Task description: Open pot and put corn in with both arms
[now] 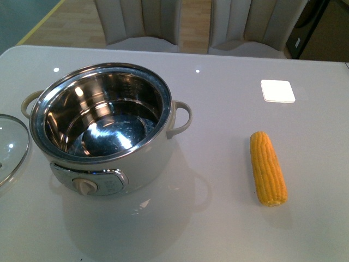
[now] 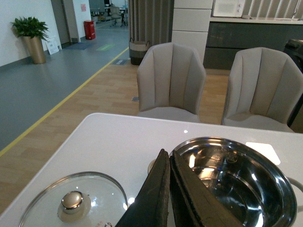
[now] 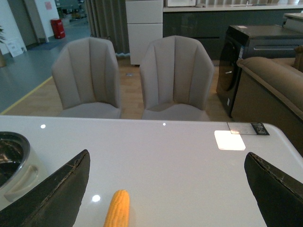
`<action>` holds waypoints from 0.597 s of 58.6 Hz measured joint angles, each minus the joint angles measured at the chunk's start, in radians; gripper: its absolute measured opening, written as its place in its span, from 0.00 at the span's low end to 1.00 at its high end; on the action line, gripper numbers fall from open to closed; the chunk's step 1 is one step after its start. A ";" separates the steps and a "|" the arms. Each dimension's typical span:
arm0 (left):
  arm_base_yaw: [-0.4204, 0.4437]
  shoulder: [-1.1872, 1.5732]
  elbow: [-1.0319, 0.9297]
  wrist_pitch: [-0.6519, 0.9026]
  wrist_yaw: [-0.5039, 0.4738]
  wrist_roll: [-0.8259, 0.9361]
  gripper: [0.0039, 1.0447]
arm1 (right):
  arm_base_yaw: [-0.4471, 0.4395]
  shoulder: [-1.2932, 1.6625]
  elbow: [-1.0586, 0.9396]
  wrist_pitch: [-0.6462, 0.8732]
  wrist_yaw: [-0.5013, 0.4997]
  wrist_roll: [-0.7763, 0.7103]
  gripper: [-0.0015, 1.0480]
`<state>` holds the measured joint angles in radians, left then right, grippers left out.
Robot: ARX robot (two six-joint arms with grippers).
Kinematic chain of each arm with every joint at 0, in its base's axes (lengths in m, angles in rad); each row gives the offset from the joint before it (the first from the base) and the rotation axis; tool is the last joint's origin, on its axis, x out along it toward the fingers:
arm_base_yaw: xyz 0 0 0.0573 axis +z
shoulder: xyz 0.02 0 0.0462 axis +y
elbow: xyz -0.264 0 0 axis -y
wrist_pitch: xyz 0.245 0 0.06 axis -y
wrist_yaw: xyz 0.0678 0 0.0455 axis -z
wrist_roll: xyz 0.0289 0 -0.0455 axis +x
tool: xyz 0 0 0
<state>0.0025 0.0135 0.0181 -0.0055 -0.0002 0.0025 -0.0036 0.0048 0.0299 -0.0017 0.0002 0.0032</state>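
Pot (image 1: 159, 157) sits uncovered on the left of the counter (image 1: 218, 224), lid (image 1: 12, 143) lying just left of it. Corn (image 1: 268, 168) is well off to the right. Left end effector (image 2: 168, 153) is pinched closed on nothing, right end effector (image 3: 166, 156) spread wide, empty too

No lettering can be read anywhere; the pot (image 1: 155, 158) shows only blurred marks on its front.
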 joint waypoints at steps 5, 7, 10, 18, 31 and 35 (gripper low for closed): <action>0.000 -0.006 -0.005 0.000 0.001 0.000 0.03 | 0.000 0.000 0.000 0.000 0.000 0.000 0.91; 0.000 -0.008 -0.005 0.000 0.000 0.000 0.03 | 0.000 0.000 0.000 0.000 0.000 0.000 0.91; 0.000 -0.008 -0.005 0.000 0.000 0.000 0.03 | 0.000 0.000 0.000 0.000 0.000 0.000 0.91; 0.000 -0.008 -0.005 0.000 0.000 -0.001 0.03 | 0.000 0.000 0.000 0.000 0.000 0.000 0.91; 0.000 -0.008 -0.005 0.000 0.000 -0.001 0.42 | 0.000 0.000 0.000 0.000 0.000 0.000 0.91; 0.000 -0.008 -0.005 0.000 0.000 -0.001 0.55 | -0.007 0.037 0.026 -0.076 -0.042 0.008 0.91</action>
<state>0.0025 0.0055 0.0135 -0.0055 -0.0002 0.0017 -0.0109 0.0418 0.0559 -0.0776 -0.0422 0.0109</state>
